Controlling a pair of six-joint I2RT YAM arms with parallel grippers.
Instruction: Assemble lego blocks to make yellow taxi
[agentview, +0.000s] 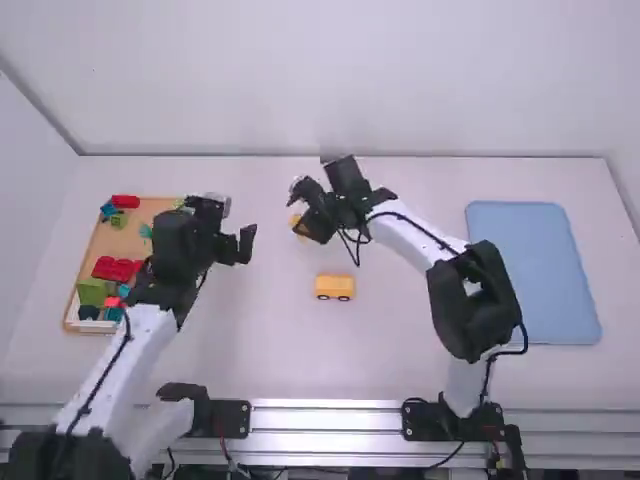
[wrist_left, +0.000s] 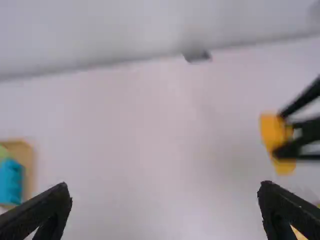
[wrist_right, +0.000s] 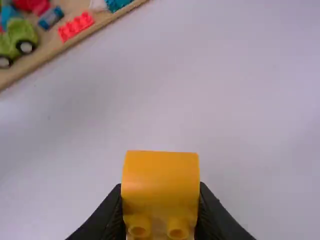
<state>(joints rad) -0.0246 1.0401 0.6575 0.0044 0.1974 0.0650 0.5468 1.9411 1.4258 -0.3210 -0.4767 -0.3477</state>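
High view: the yellow block (agentview: 295, 221) is partly hidden by the right end effector (agentview: 308, 214). The left arm (agentview: 160, 330) covers part of the wooden tray (agentview: 71, 300); its near end is blurred and cut off by the edge. Studs on the trayed pieces are too small to count.

Left wrist view: the right end effector is blurred and cut off, as are the tray and a teal block (wrist_left: 10, 181). A yellow piece (wrist_left: 299, 234) is mostly out of frame.

Right wrist view: the green vehicle (wrist_right: 20, 39) is cut off and blurred.
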